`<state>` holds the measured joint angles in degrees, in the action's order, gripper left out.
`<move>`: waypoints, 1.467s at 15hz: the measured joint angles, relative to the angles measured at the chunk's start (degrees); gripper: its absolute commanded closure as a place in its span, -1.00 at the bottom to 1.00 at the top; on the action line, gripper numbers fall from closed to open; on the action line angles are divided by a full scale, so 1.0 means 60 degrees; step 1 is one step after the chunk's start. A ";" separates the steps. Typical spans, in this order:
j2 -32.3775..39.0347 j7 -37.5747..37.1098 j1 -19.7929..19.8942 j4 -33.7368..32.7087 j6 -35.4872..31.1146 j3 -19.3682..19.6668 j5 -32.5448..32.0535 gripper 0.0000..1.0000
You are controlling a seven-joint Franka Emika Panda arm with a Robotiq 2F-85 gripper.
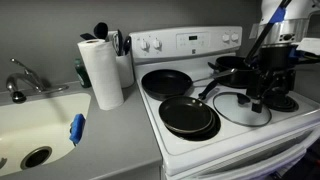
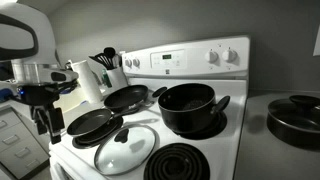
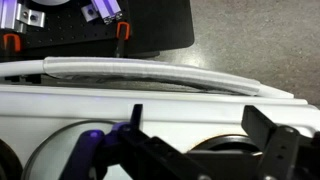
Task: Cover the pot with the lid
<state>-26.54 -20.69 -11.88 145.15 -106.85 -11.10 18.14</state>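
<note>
The end effector (image 2: 46, 127) hangs open and empty at 9 o'clock from the lid (image 2: 127, 149), which lies flat at 7 o'clock from the pot (image 2: 190, 106). Reaching step; next, likely grip its knob (image 2: 122, 137).

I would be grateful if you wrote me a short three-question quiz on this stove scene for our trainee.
1. True or false: the lid already covers the pot.
2. Choose one. In the wrist view the gripper is: A) open and empty; B) shut on the lid's knob; C) shut on a pan handle.
3. Fill in: on the counter between the sink and the stove stands a white ____ roll.

Key: 1 false, the lid lies on the stovetop apart from the pot; 2 A; 3 paper towel.
</note>
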 measured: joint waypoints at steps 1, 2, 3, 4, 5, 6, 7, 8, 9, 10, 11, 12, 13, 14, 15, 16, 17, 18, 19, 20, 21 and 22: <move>0.0000 0.0000 0.0000 0.0000 0.0000 0.0000 0.0000 -1.00; 0.0000 0.0000 0.0000 0.0000 0.0000 0.0000 0.0000 -1.00; 0.0000 0.0002 0.0001 -0.0001 0.0000 0.0000 -0.0001 -1.00; 0.0000 0.0019 0.0007 -0.0001 0.0000 0.0001 -0.0031 -1.00; 0.0000 0.0066 0.0019 -0.0001 0.0005 0.0011 -0.0053 -1.00; 0.0001 0.0137 0.0040 -0.0001 0.0005 0.0034 -0.0064 -1.00; 0.0001 0.0223 0.0080 -0.0001 0.0005 0.0075 -0.0072 -1.00; 0.0002 0.0346 0.0138 -0.0001 0.0005 0.0142 -0.0074 -1.00; 0.0003 0.0488 0.0211 0.0000 0.0005 0.0226 -0.0077 -1.00; 0.0003 0.0642 0.0294 -0.0001 0.0004 0.0322 -0.0078 -1.00; 0.0003 0.0805 0.0379 -0.0001 0.0001 0.0424 -0.0079 -1.00; 0.0003 0.0974 0.0456 0.0000 -0.0008 0.0519 -0.0080 -1.00; 0.0004 0.1158 0.0528 0.0000 -0.0042 0.0600 -0.0081 -1.00; 0.0007 0.1322 0.0594 0.0000 -0.0120 0.0667 -0.0122 -1.00; 0.0014 0.1434 0.0667 0.0000 -0.0196 0.0705 -0.0275 -1.00; 0.0025 0.1454 0.0741 0.0002 -0.0254 0.0710 -0.0559 -1.00; 0.0043 0.1454 0.0813 0.0011 -0.0336 0.0707 -0.0935 -1.00; 0.0067 0.1454 0.0874 0.0038 -0.0458 0.0706 -0.1309 -1.00; 0.0094 0.1454 0.0930 0.0100 -0.0689 0.0707 -0.1622 -1.00; 0.0116 0.1454 0.0981 0.0183 -0.0996 0.0708 -0.1829 -1.00; 0.0142 0.1456 0.1025 0.0270 -0.1323 0.0715 -0.1915 -1.00; 0.0172 0.1459 0.1048 0.0341 -0.1618 0.0748 -0.1922 -1.00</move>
<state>-25.51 -11.94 -5.59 147.20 -116.56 -6.61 6.62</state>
